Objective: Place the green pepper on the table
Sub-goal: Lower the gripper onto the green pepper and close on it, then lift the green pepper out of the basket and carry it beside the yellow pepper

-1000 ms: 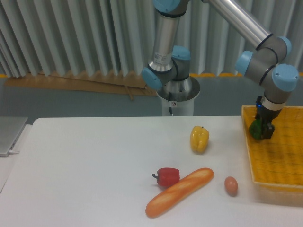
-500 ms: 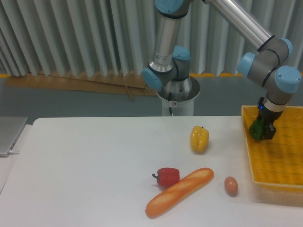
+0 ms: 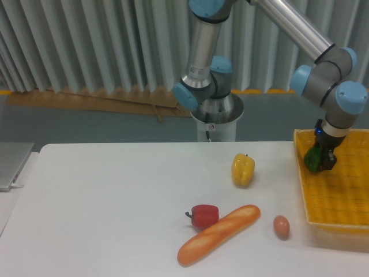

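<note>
While it hangs over the yellow basket (image 3: 337, 196), the claw (image 3: 320, 160) grasps the green pepper (image 3: 313, 158) between its fingers.

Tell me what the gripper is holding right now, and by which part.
The gripper is closed on the green pepper, gripping its body from above, over the yellow basket. The exact contact spots are too small to make out.

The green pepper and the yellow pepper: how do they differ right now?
The green pepper is dark green; the yellow pepper is bright yellow. The green one sits at the gripper over the yellow basket, partly hidden; the yellow one stands alone, upright and in full view, on the white table. Both look similar in size.
</note>
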`<state>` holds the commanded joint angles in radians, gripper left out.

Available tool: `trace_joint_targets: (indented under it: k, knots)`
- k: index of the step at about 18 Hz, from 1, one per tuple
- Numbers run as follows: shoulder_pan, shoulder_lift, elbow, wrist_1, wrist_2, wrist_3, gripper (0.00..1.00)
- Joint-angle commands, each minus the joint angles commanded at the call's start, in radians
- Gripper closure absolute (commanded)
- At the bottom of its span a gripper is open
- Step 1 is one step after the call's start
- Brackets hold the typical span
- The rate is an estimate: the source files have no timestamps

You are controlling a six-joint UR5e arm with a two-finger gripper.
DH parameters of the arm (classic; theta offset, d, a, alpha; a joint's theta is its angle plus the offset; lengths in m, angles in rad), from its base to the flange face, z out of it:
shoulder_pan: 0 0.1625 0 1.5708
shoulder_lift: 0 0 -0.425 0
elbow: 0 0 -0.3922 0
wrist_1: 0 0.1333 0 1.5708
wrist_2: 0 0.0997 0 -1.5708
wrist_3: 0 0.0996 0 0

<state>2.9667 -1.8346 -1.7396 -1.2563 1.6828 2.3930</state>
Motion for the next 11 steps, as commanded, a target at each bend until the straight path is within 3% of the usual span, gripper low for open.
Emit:
trace_joint_targets:
  k: [5, 11]
  knots:
    - [-0.015, 0.015, 0.021, -0.003, -0.025, 0.000, 0.46]
    - [-0.080, 0.101, 0.054, -0.014, -0.052, -0.009, 0.46]
